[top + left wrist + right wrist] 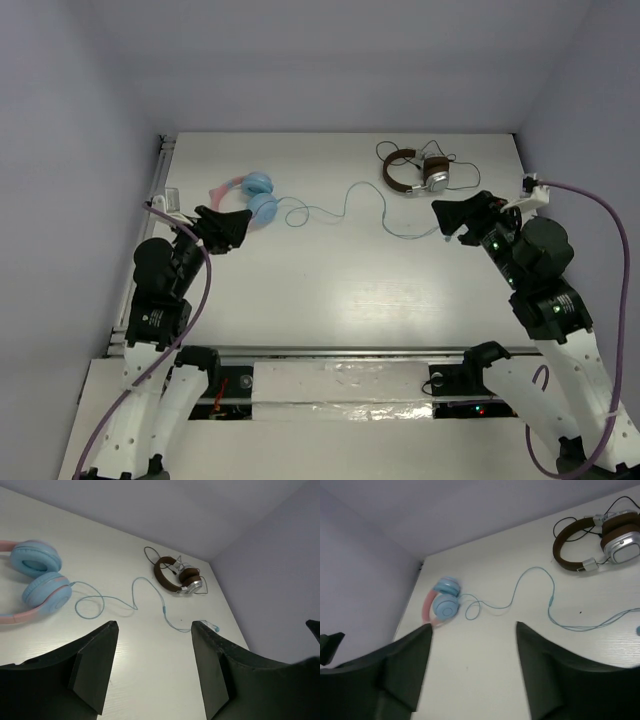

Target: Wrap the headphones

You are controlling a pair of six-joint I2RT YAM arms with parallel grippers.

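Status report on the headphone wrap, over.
Both grippers open, empty: left gripper by the blue headphones, right gripper near the cable end. Cable lies unwound. Brown headphones close behind it.

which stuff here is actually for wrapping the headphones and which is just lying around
For the job:
- blue-and-pink headphones
- their pale-blue cable, lying loose and unwrapped

Just lying about:
- brown-and-silver headphones, farther back
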